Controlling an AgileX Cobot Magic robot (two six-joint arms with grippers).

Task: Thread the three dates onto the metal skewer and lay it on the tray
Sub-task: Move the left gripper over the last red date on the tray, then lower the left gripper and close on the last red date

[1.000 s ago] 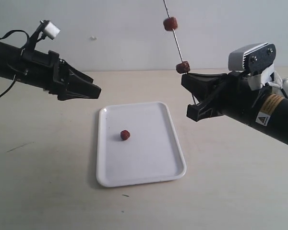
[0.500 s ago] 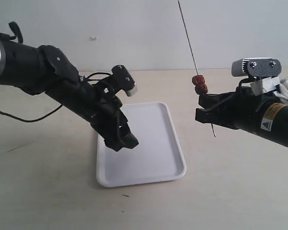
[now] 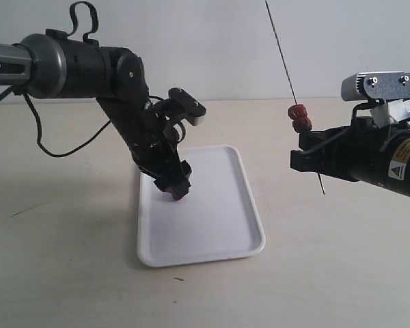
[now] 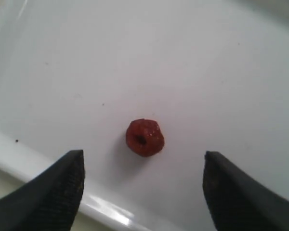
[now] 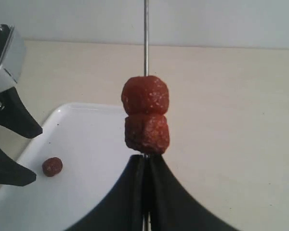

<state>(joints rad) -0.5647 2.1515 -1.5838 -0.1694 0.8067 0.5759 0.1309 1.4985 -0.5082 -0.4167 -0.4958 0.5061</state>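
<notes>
Lowered left pincer gapes around loose date; right pincer clamps skewer; left arm reads "PER"

The exterior camera stood off the arms, slightly above the table, facing the back wall with the white tray near centre. The left wrist camera looked almost straight down onto that tray from very close, past the left end effector at the loose date. The right wrist camera looked along the right end effector toward the back wall, close on the metal skewer, sharing the tray with both others.
</notes>
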